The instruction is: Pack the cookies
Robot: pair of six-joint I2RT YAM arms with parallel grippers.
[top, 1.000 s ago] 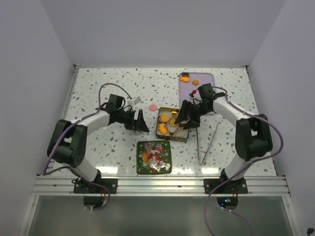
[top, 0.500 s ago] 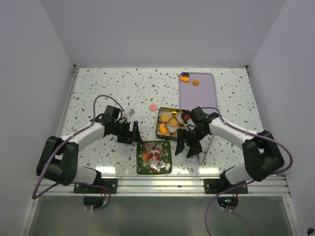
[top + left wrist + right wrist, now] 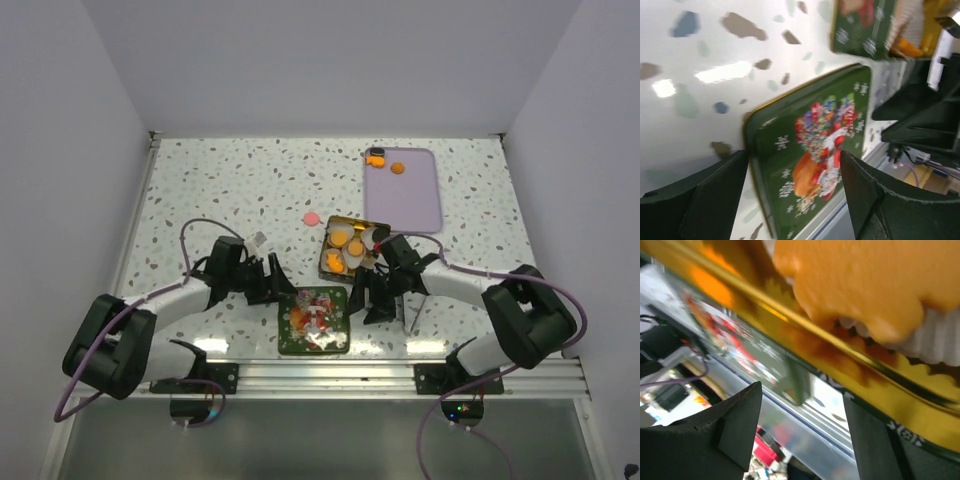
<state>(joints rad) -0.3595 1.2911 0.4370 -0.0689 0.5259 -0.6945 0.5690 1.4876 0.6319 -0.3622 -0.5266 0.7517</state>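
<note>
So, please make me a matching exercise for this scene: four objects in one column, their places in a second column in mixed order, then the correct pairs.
Objects
1. pink round cookie
2. green square tin lid with Christmas picture
3. lilac rectangular tray
4. square tin, gold inside

Places
A. far right, a few cookies in its far left corner
B. alone on the speckled table
C. flat, closest to the near edge
D. holds white paper cups with orange cookies

Pairs: 1-B, 2-C, 3-A, 4-D

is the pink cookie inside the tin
No, the pink cookie lies on the bare table, apart from the tin, just beyond its far left corner.
</note>
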